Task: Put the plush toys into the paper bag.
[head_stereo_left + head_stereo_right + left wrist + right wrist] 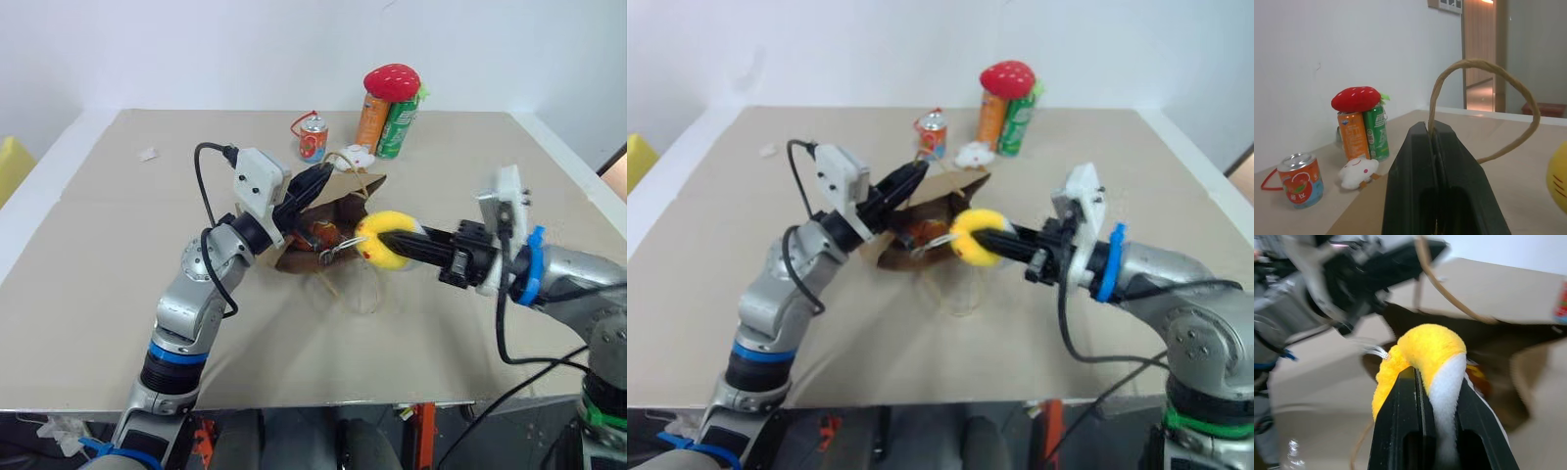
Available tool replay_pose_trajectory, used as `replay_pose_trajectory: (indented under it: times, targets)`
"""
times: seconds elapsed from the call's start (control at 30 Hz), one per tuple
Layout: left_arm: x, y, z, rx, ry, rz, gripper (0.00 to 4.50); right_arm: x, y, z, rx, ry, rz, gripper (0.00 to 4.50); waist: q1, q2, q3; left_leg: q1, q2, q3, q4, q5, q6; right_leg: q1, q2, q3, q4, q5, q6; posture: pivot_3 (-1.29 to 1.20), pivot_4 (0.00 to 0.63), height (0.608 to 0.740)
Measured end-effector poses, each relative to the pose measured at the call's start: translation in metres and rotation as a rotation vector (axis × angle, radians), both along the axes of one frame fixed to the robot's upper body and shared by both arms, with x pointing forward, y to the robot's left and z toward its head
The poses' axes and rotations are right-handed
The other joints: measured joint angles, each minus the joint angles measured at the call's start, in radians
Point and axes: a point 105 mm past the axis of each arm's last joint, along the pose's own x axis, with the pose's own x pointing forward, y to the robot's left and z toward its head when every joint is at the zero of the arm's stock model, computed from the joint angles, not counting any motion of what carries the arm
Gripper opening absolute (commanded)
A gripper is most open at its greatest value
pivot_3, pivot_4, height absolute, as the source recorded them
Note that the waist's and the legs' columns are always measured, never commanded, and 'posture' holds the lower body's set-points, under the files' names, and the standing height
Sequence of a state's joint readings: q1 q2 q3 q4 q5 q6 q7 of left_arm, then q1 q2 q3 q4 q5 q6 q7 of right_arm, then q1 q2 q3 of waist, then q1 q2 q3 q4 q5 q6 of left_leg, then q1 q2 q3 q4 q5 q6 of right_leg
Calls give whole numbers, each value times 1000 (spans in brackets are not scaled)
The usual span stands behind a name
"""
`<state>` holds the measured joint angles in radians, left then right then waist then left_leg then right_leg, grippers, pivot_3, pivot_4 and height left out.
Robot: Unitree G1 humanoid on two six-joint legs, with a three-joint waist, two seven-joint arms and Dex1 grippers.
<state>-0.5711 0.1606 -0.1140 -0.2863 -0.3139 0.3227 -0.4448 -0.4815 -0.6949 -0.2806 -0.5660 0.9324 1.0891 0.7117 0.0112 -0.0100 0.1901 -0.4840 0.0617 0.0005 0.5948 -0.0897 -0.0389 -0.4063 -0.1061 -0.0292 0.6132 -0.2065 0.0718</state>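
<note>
Near the table's [98, 294] middle, head views show the left gripper [315, 183] clenched on a cord handle [345, 162] of the paper bag [338, 211], lifting its mouth. Just beside that mouth, the right gripper [377, 241] grasps the yellow-and-white plush toy [384, 238].

Left wrist view: a strawberry plush [1355, 97] tops orange [1353, 134] and green cans [1376, 131]; their lettering is unreadable. A white plush [1358, 171] and a short can [1299, 179] lie nearby.

Right wrist view: black fingers [1398, 426] pinch the toy before the bag's dark opening.
</note>
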Motion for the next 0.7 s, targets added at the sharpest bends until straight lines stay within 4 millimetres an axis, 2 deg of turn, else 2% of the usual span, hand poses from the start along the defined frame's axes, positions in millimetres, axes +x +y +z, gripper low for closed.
replay_pose_trajectory:
  times: [0.1, 0.17, 0.23, 0.33, 0.47, 0.53, 0.57, 0.6, 0.63, 0.7]
  targets:
    - [2, 2, 3, -9, -3, 12, 0, 13, 17, -11, 4, 19, 5, 268, -1, -1, 0, -1, 0, 0, -1, 0, 2, -1, 1, 0, 1, -1, 2, 0, 150, 740]
    - [2, 1, 6, -18, -9, 10, 0, 31, 27, -22, -1, 18, -38, 268, -2, -1, 0, -1, 1, -1, -2, 1, 2, -1, 2, 0, 1, -2, 3, 0, 150, 740]
    - [1, 0, 6, -21, -11, 6, 0, 61, 26, -30, -31, -10, -148, 268, -2, 0, 0, -1, 1, -1, -3, 1, 2, -1, 2, 0, 2, -2, 3, 0, 150, 740]
    - [1, 1, 6, -18, -12, 11, 0, 76, 29, -25, -31, -60, -179, 268, -2, 0, 0, -1, 0, -1, -2, 1, 2, -1, 2, 0, 2, -1, 2, 0, 150, 740]
    - [2, 2, 6, -20, -11, 19, 0, 92, 46, -25, -35, -118, -185, 268, -3, 0, 0, -1, 1, -1, -2, 1, 2, -1, 3, 0, 2, -1, 2, 0, 150, 740]
    - [2, 2, 7, -23, -10, 25, 0, 93, 54, -27, -39, -128, -172, 268, -2, 0, 0, -1, 1, -1, -2, 1, 3, -1, 4, 0, 3, -1, 2, 0, 150, 740]
    - [3, 3, 7, -23, -10, 28, 0, 94, 58, -27, -43, -143, -167, 1024, -2, 0, 0, -1, 1, -1, -2, 1, 3, -1, 4, 0, 3, -1, 2, 0, 150, 740]
    - [3, 3, 7, -24, -10, 28, 0, 94, 60, -27, -48, -153, -163, 1156, -2, 0, 0, -1, 1, -1, -2, 1, 3, -1, 4, 0, 3, -1, 2, 0, 150, 740]
    - [3, 3, 7, -23, -10, 29, 0, 95, 63, -26, -45, -163, -155, 1783, -2, 0, 0, -1, 1, -1, -2, 1, 3, -1, 4, 0, 3, -1, 2, 0, 150, 740]
    - [3, 3, 7, -22, -10, 32, 0, 93, 66, -26, -42, -165, -138, 2433, -2, 0, 0, -1, 1, -1, -2, 1, 2, -1, 4, 0, 3, -1, 2, 0, 150, 740]
